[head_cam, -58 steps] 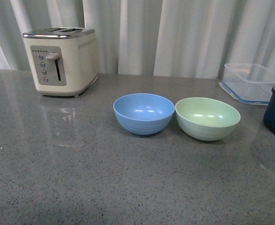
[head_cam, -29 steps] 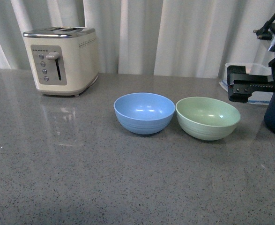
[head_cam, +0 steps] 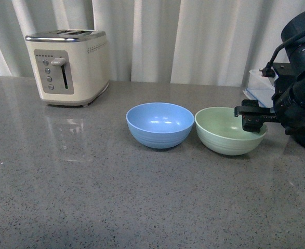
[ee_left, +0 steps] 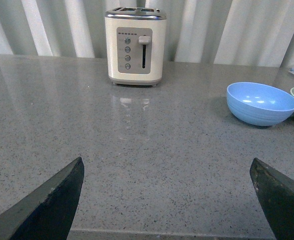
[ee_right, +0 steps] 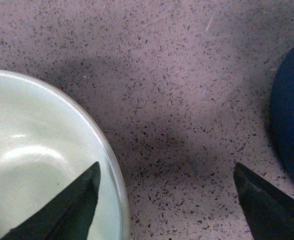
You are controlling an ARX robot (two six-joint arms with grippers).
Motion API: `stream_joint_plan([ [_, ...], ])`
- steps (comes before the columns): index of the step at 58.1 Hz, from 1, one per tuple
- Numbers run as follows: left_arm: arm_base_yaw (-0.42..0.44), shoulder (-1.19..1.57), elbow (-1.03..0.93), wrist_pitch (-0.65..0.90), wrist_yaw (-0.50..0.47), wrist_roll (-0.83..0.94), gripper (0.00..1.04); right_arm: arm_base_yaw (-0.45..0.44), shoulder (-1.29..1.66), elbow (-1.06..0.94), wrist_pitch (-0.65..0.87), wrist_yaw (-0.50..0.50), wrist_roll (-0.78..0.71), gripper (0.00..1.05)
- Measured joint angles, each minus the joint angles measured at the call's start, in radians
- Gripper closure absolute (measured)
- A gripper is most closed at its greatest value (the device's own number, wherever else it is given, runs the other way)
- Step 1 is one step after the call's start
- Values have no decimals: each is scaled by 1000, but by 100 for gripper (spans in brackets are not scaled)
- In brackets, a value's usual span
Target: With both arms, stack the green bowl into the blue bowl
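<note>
White curtains hang behind a grey speckled bench, with a toaster at the far left. The blue bowl sits mid-bench with the green bowl just right of it. Their rims are very close, and I can't tell if they touch. My right claw is spread wide astride the green bowl's outer rim, 1 finger over the inside, 1 outside near a navy pot, gripping nothing. My left claw hangs released over the bench, well apart from both bowls. I'd call this the approach. Grasp, lift and placing into the blue bowl all remain.
</note>
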Motion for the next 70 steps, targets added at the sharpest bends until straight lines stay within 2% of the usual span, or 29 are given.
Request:
stream_joint_plan([
  [15,0,0,0,0,0,0,7,3,14,12,-5,-10,11,77],
  [26,0,0,0,0,0,0,7,4,-11,8,5,-37,21,100],
  [29,0,0,0,0,0,0,7,5,-34,0,9,-33,18,103],
  [43,0,0,0,0,0,0,7,38,-158,-31,48,-37,6,103],
  [54,0,0,0,0,0,0,7,135,-241,-33,161,-85,29,103],
  [61,0,0,0,0,0,0,7,208,-209,-26,186,-83,35,103],
  [70,0,0,0,0,0,0,7,255,-122,8,195,-78,48,103],
])
